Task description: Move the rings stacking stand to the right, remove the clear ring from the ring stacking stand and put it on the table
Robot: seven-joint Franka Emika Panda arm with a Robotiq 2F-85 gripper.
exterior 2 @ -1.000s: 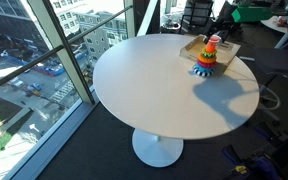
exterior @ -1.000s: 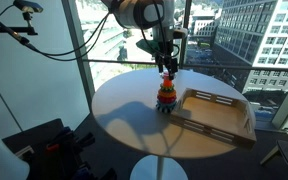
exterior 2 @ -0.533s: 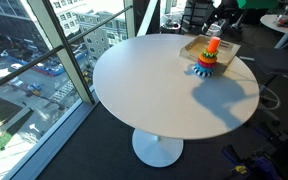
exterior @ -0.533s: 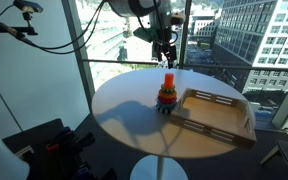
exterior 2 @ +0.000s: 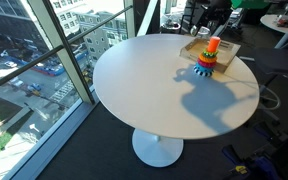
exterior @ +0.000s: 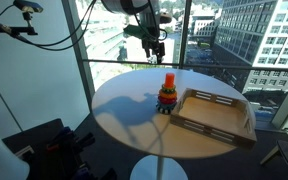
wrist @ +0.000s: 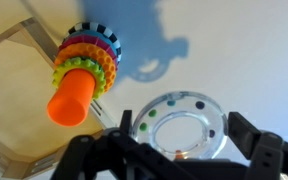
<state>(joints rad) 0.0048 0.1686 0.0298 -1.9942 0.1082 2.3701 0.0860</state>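
Observation:
The rings stacking stand (exterior: 167, 97) stands upright on the table (exterior: 124, 115), a cone of coloured rings with an orange peg top, right beside the wooden tray. It also shows in an exterior view (exterior 2: 208, 58) and in the wrist view (wrist: 84, 62). My gripper (exterior: 156, 48) hangs well above the stand and a little off to one side. In the wrist view the gripper (wrist: 181, 128) is wide open around the clear ring (wrist: 206, 108), a see-through ring with small coloured beads inside, held flat between the two fingers (wrist: 242, 130) over the bare table top.
A rectangular wooden tray (exterior: 216, 112) lies next to the stand near the table's edge; it is also in an exterior view (exterior 2: 193, 45). Tall windows run along one side of the table, and cables and equipment lie on the floor around it.
The gripper has risen from the stand's peg, carrying the clear ring up and a little sideways. The stand has stayed in place.

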